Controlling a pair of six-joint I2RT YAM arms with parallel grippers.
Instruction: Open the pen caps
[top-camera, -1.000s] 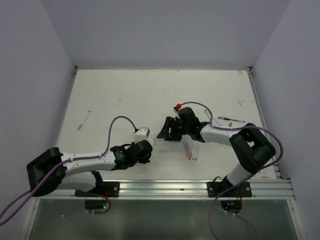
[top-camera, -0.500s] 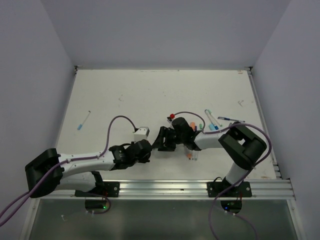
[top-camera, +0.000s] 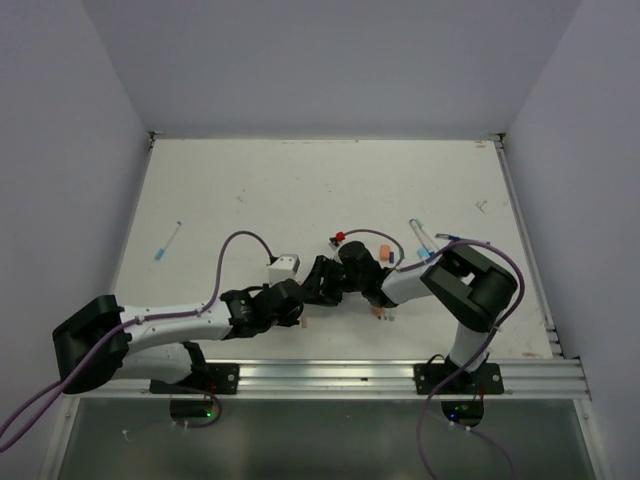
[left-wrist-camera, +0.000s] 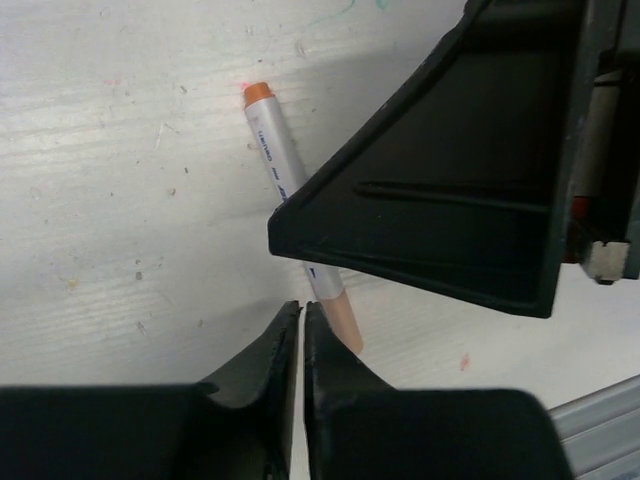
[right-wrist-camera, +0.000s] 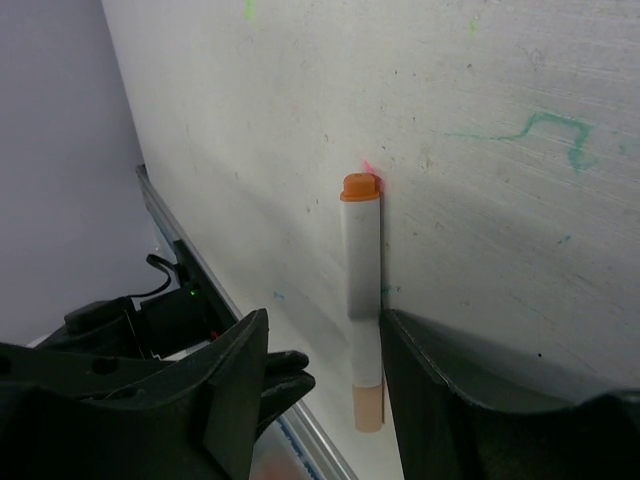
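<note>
Scene: two robot arms met over one white pen (right-wrist-camera: 362, 265) lying flat near the front edge of the scuffed white desk (right-wrist-camera: 500, 250).
Pen cap: the pale orange cap (right-wrist-camera: 368, 408) sat on the end of the barrel nearest the arms. A shorter, brighter orange plug (right-wrist-camera: 358, 187) closed the far end.
Right claw: the right claw (right-wrist-camera: 322, 330) stood released, its two black fingers straddling the lower barrel. The pen lay close against one finger, with a clear gap to the other, and nothing was gripped.
Left claw: the left claw (left-wrist-camera: 302, 305) was clenched on nothing, its fingertips pressed together just beside the capped end.
Step in hand: by the look of it, the pen was being lined up for a hold, with the cap yet to be pulled.
Next move: the right claw would likely need to clamp the barrel. The left would have to part its fingers, take the cap and draw it straight off along the pen's length.
Elsewhere: more pens (top-camera: 421, 236) lay well apart on the right of the desk.
</note>
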